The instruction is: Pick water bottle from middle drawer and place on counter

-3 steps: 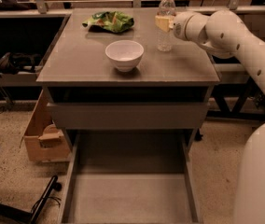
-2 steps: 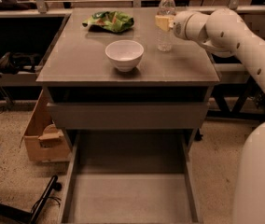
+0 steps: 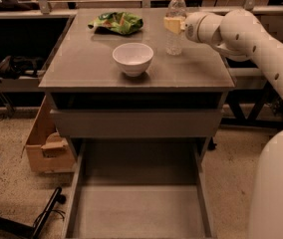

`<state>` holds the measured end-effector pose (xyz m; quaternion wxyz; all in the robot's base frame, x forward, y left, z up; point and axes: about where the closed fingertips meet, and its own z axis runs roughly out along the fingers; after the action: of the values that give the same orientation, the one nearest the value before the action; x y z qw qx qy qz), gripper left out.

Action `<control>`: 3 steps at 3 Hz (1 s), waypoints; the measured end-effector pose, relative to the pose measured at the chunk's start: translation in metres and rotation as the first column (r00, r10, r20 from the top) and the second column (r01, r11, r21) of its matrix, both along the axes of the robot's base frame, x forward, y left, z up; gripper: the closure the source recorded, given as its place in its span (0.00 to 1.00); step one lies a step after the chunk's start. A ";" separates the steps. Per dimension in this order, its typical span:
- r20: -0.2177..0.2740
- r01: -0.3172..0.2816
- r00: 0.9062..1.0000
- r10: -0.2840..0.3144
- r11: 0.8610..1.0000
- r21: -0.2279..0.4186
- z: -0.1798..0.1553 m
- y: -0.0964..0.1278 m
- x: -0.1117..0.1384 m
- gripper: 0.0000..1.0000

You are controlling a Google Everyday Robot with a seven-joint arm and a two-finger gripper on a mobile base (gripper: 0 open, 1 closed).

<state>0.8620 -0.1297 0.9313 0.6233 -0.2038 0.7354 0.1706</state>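
The water bottle (image 3: 177, 5), clear with a white cap, stands upright on the counter (image 3: 191, 69) near its back right part. My gripper (image 3: 174, 25) is at the bottle's mid-height, reaching in from the right, with a yellowish part of it in front of the bottle's body. The white arm (image 3: 251, 36) stretches off to the right. The middle drawer (image 3: 139, 208) is pulled out far toward the camera below the counter, and its flat floor is bare.
A white bowl (image 3: 132, 58) sits at the counter's middle. A green snack bag (image 3: 117, 22) lies at the back left. A shallower drawer front (image 3: 136, 122) sits above the open one. A cardboard box (image 3: 47, 148) and cables lie on the floor to the left. The robot's white body (image 3: 278, 193) fills the lower right.
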 end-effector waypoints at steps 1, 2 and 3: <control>0.000 0.000 1.000 0.000 1.000 0.000 0.000 0.000 0.000 0.13; 0.000 0.000 1.000 0.000 1.000 0.000 0.000 0.000 0.000 0.00; 0.000 0.000 1.000 0.000 1.000 0.000 0.000 0.000 0.000 0.00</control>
<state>0.8620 -0.1296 0.9313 0.6232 -0.2039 0.7354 0.1707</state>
